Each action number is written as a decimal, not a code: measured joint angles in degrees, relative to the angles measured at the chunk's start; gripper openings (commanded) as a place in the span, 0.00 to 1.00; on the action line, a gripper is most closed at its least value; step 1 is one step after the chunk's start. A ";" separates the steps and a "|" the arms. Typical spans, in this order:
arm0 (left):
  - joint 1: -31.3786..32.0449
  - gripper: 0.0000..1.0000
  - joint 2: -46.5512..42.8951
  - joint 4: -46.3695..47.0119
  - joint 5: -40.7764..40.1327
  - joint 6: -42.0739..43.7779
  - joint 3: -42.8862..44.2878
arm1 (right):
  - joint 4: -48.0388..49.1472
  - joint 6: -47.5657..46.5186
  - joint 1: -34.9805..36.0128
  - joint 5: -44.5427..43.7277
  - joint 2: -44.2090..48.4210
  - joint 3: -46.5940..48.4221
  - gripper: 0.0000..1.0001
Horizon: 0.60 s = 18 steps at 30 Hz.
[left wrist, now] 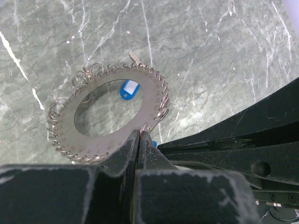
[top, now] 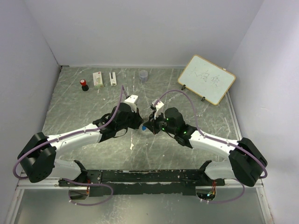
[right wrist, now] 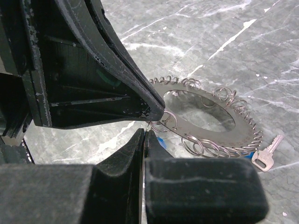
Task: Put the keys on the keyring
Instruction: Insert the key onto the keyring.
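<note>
The keyring (left wrist: 100, 140) is a flat metal ring edged with many small wire loops, held a little above the table. My left gripper (left wrist: 140, 135) is shut on its near rim. My right gripper (right wrist: 145, 133) is shut on a thin wire loop at the rim of the keyring (right wrist: 219, 135), right beside the left fingertips (right wrist: 152, 109). Both grippers meet at mid-table (top: 145, 124). A blue tag hangs from the keyring, seen through the ring's hole. A silver key (right wrist: 265, 157) hangs just beyond the ring and also shows in the left wrist view (left wrist: 135, 58).
At the back of the table stand a small grey cup (top: 143, 74), two white boxes (top: 98, 79), a red-capped black item (top: 84, 85) and a tilted whiteboard (top: 206, 79). White walls close in the table at the back and on both sides.
</note>
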<state>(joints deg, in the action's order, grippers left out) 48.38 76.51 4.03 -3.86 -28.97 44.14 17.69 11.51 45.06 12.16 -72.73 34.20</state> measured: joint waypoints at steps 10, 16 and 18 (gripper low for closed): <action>0.00 0.13 -0.07 0.92 0.02 -0.44 -0.48 | -1.57 0.94 0.02 -1.33 0.46 0.52 0.00; 0.00 0.25 -0.15 1.11 0.02 -0.70 -0.85 | -2.23 1.46 0.02 -1.77 0.70 0.52 0.00; 0.00 0.33 -0.28 1.14 -0.09 -0.74 -0.92 | -2.38 1.55 0.02 -2.05 0.96 0.52 0.00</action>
<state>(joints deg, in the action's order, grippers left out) 48.38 76.23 5.17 -3.95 -29.71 43.22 15.31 13.06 45.08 10.11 -71.77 34.72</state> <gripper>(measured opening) 0.234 0.006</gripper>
